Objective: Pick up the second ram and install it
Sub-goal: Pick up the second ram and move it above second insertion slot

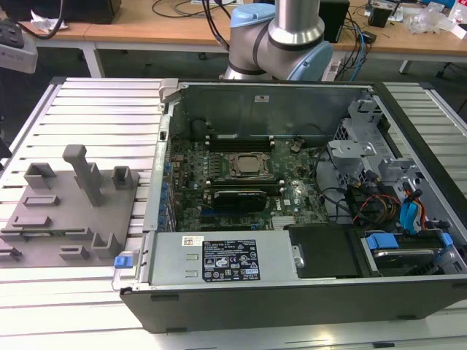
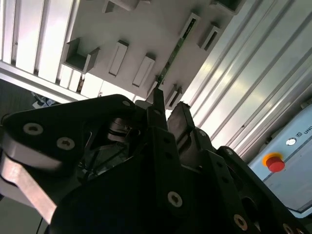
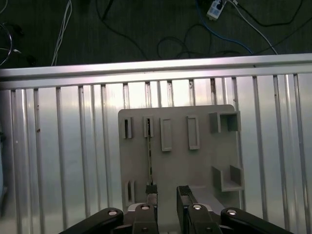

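The second ram (image 3: 148,153) is a thin green stick standing on edge in slots of the grey holder plate (image 3: 204,161); it also shows as a narrow green strip (image 2: 175,51) in the second wrist view. My gripper (image 3: 167,196) hovers above the plate's near edge, open, with nothing between its fingers. One dark finger (image 3: 151,195) lines up with the near end of the ram, and the other finger (image 3: 184,195) stands off to the side. The second wrist view has the gripper (image 2: 169,113) just short of the ram's end.
The open computer case (image 1: 292,292) lies at the exterior view's right, with the silver processor (image 1: 248,164), black memory slots (image 1: 237,137) and a black-covered card (image 1: 237,197) inside. The grey holder plate (image 1: 66,211) sits on the ribbed metal table (image 1: 95,102). A red stop button (image 2: 275,163) is nearby.
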`<state>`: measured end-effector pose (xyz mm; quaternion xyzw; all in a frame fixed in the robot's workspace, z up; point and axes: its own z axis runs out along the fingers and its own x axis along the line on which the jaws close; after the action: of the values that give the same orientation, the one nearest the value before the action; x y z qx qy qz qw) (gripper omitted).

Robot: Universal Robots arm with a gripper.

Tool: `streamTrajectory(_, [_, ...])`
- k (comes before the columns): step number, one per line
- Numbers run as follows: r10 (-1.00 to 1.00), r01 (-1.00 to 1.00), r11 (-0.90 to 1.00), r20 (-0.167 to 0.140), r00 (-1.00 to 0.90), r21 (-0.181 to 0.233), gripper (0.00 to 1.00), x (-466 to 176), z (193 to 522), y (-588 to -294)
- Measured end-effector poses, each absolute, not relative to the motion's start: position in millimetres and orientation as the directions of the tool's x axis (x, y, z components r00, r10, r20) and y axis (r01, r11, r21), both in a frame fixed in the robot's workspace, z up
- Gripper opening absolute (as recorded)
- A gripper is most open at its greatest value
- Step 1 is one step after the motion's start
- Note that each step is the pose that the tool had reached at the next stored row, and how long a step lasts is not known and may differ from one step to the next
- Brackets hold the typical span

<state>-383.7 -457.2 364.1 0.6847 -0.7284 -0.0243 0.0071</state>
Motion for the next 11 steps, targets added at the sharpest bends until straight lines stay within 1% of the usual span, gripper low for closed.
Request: streamTrajectory(11, [-0.998, -0.997, 0.061, -0.023, -0.062, 0.045, 0.3, -383.7, 352.4, -457.3])
